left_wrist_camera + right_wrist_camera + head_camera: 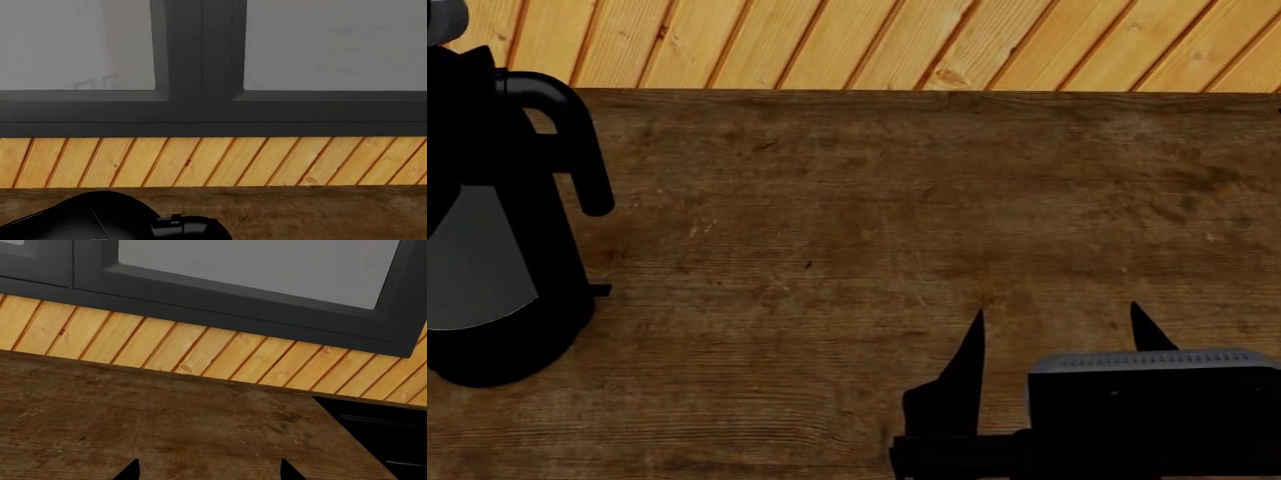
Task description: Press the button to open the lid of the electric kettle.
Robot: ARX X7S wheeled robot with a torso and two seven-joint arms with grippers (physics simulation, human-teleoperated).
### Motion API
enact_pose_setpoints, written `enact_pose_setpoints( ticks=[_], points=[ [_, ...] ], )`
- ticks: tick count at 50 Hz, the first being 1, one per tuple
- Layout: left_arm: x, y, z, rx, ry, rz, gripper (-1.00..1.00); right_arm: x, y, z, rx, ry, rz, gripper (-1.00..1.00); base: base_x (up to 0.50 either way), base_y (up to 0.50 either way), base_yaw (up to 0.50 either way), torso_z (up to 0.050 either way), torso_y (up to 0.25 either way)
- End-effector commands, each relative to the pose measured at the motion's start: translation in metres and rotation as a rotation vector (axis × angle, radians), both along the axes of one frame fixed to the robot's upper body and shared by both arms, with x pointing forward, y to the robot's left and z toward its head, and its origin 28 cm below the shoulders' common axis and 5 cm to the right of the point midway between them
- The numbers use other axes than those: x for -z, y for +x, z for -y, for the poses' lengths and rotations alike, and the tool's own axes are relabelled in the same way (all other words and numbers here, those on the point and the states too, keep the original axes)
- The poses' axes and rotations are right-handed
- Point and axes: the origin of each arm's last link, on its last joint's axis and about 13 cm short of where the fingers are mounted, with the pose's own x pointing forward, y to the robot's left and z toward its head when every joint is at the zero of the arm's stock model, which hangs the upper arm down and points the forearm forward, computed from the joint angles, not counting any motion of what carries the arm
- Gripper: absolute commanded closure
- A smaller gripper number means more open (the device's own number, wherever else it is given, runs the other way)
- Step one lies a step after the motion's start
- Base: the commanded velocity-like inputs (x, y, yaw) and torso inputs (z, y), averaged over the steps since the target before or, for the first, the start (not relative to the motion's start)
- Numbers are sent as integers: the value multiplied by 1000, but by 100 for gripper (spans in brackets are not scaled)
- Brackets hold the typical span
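Note:
The electric kettle (481, 260) stands at the table's left edge in the head view. It has a matte grey body, a black base, a curved black handle (567, 130) and a small black tab (601, 290) near the base. In the left wrist view its glossy black lid (87, 215) and the handle's top (180, 227) sit low and close to the camera. No left fingers show in any view. My right gripper (1054, 312) is open and empty, low over the table's front right, far from the kettle. Its fingertips (130, 471) also show in the right wrist view.
The wooden table (868, 200) ends at a slanted wood-plank wall (868, 40). Above the planks is a dark window frame (200, 65). A black unit (380, 435) lies past the table's right edge. A light grey part (441, 20) shows at the head view's top left corner.

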Motion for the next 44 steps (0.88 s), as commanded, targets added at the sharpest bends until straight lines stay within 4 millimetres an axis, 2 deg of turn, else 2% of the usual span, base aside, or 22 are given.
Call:
enact_pose_setpoints(
  ticks=[1, 7, 18, 21, 24, 31, 44],
  points=[
    [-5, 33, -9, -89, -18, -24, 100, 2, 1, -2, -8, 0, -7, -100, 0, 0, 0, 0, 0],
    [15, 54, -7, -118, -45, -85, 100, 3, 1, -4, -15, -3, -15, -100, 0, 0, 0, 0, 0],
    [38, 70, -8, -150, -51, -154, 100, 5, 1, -4, -19, -2, -20, -100, 0, 0, 0, 0, 0],
    [54, 76, -9, -174, -51, -190, 100, 6, 2, -3, -17, 0, -23, -100, 5, 0, 0, 0, 0],
    [62, 76, -10, -184, -52, -207, 100, 7, 2, -3, -16, 0, -24, -100, 3, 0, 0, 0, 0],
    [68, 72, -5, -169, -43, -228, 100, 7, 2, -3, -17, 0, -25, -100, 5, 0, 0, 0, 0],
    [65, 65, 1, -139, -43, -221, 100, 7, 2, -1, -9, 2, -24, -100, 3, 0, -1, 0, 0]
  ],
)
